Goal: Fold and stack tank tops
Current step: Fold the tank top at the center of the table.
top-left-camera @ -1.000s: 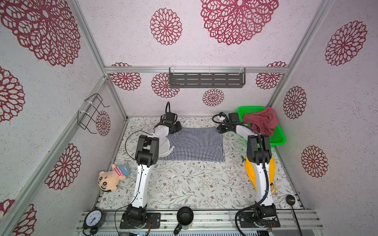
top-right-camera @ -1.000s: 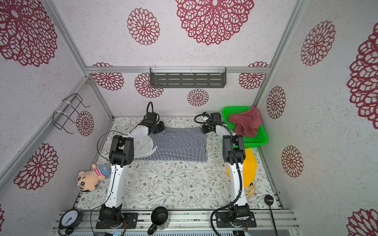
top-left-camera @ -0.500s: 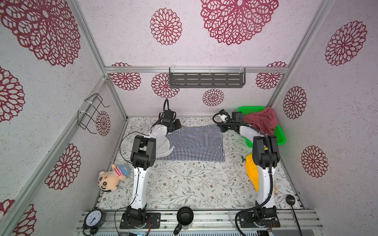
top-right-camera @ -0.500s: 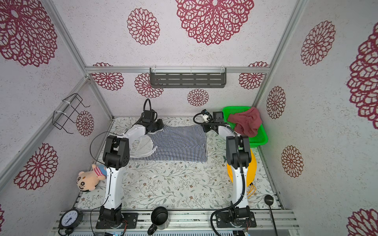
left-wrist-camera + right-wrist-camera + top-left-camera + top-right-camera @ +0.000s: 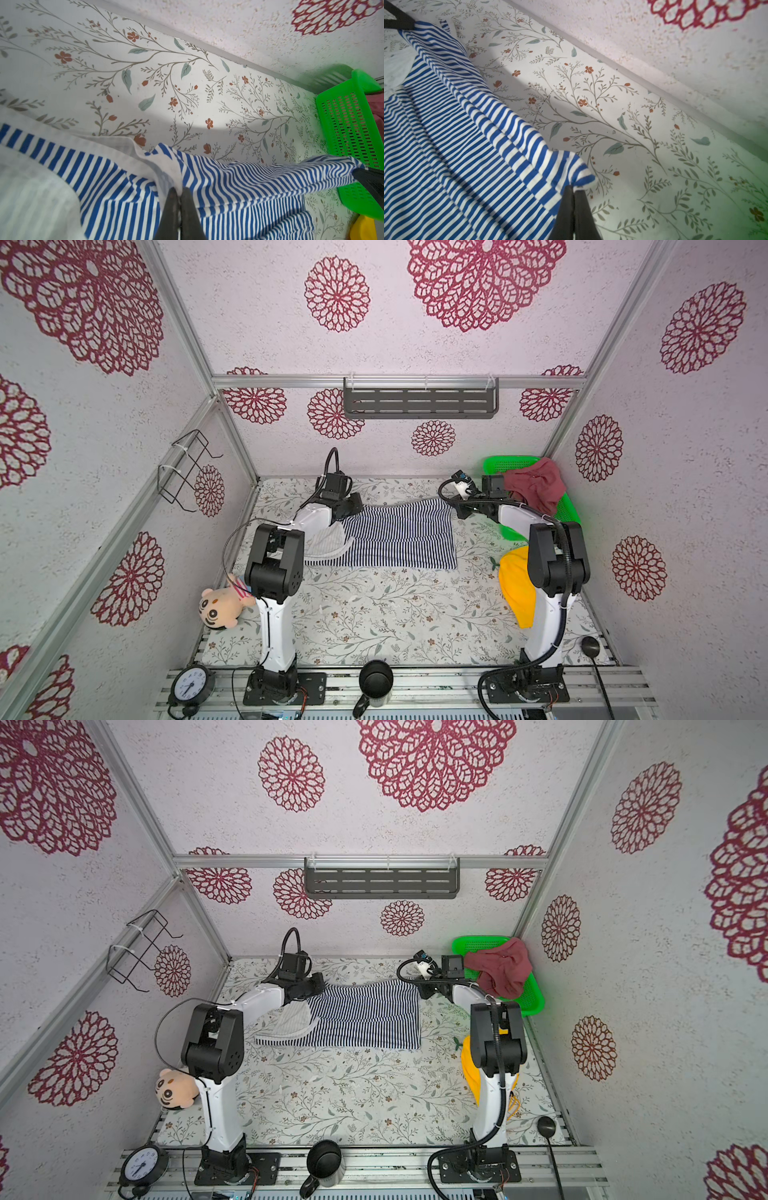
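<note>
Presently, the striped tank top (image 5: 399, 537) is spread on the flowered desk (image 5: 374, 614) near the back wall, with its far edge raised off the surface. That edge is pinched at one end by the left end effector (image 5: 180, 192), jaws pressed together on the cloth, and at the opposite end likewise by the right end effector (image 5: 573, 190). The maroon tank top (image 5: 538, 487) is draped over the green basket (image 5: 505, 462) in the back right corner.

The striped tank top (image 5: 399, 537) is soft, matt cloth; the maroon tank top (image 5: 538, 487), at upper right, is matt, crumpled cloth. The green basket (image 5: 349, 124) is glossy perforated plastic. The worktop (image 5: 374, 614) looks smooth and matt under its floral print; the walls (image 5: 457, 356) look grainy and rough.
</note>
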Controlling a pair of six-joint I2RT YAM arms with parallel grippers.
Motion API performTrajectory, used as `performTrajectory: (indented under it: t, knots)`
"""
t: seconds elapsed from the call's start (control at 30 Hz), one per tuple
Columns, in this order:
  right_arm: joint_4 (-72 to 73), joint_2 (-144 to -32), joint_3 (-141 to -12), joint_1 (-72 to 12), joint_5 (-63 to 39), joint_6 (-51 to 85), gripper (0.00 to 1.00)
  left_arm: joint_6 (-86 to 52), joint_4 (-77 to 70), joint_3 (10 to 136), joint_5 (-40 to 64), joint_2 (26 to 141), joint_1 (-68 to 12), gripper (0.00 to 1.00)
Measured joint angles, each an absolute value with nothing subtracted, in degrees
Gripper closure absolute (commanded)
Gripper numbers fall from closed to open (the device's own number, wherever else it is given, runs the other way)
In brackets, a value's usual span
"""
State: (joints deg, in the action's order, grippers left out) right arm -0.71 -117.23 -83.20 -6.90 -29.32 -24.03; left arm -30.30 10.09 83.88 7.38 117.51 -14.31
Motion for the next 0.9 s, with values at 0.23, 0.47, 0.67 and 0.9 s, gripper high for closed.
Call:
performTrajectory:
  t: [0.23, 0.47, 0.67, 0.9]
  knots:
    - [-0.8, -112.9, -76.8, -6.9, -31.2, -27.0, 1.00, -30.0, 7.9, 74.7, 5.6, 113.2, -16.0, 1.00]
    - [-3.5, -106.8, -69.7, -6.8, -33.7, -29.7, 0.64, -29.9, 3.9, 63.8, 3.9, 106.0, -18.3, 0.74]
    - [-7.4, -102.6, -67.2, -6.3, -34.8, -29.4, 0.28, -30.0, 3.4, 57.8, -0.2, 98.1, -19.5, 0.34]
    - [-12.7, -102.8, -73.7, -6.1, -30.2, -15.3, 0.37, -33.3, 8.0, 64.8, -1.9, 97.3, -16.5, 0.57]
